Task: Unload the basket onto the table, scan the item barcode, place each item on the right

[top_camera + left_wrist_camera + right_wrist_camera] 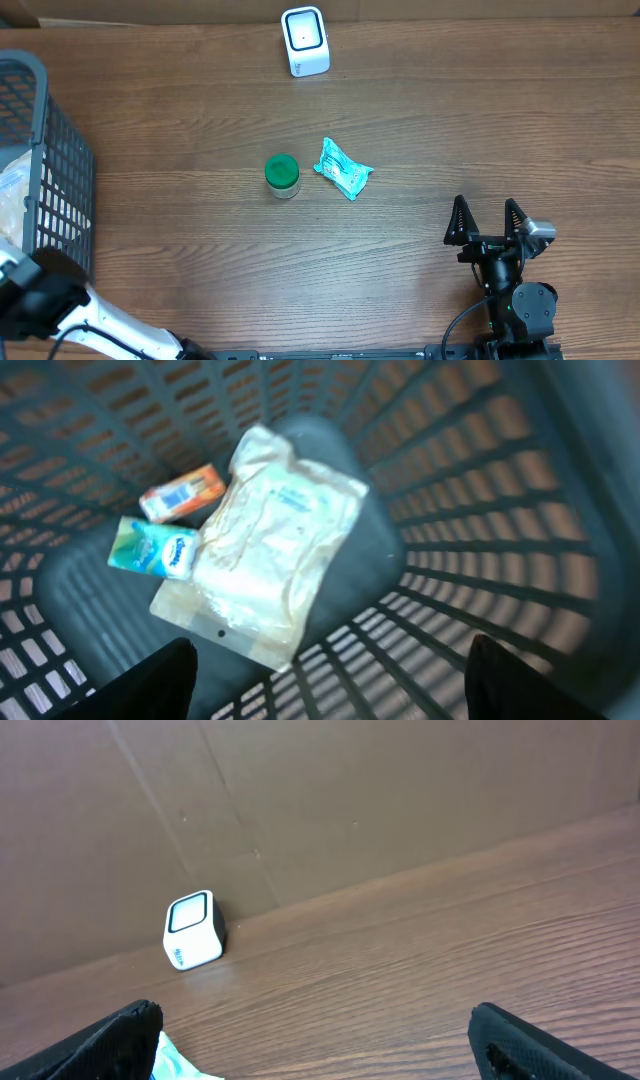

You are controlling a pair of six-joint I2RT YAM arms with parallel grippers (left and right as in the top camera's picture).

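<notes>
While basket (500, 490) holds pouch (270, 550), packets (152, 548) (two small)

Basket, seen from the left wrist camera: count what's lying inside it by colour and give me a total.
Whitish pouch: 1
Orange packet: 1
Teal packet: 1
Total: 3 items in the basket
</notes>
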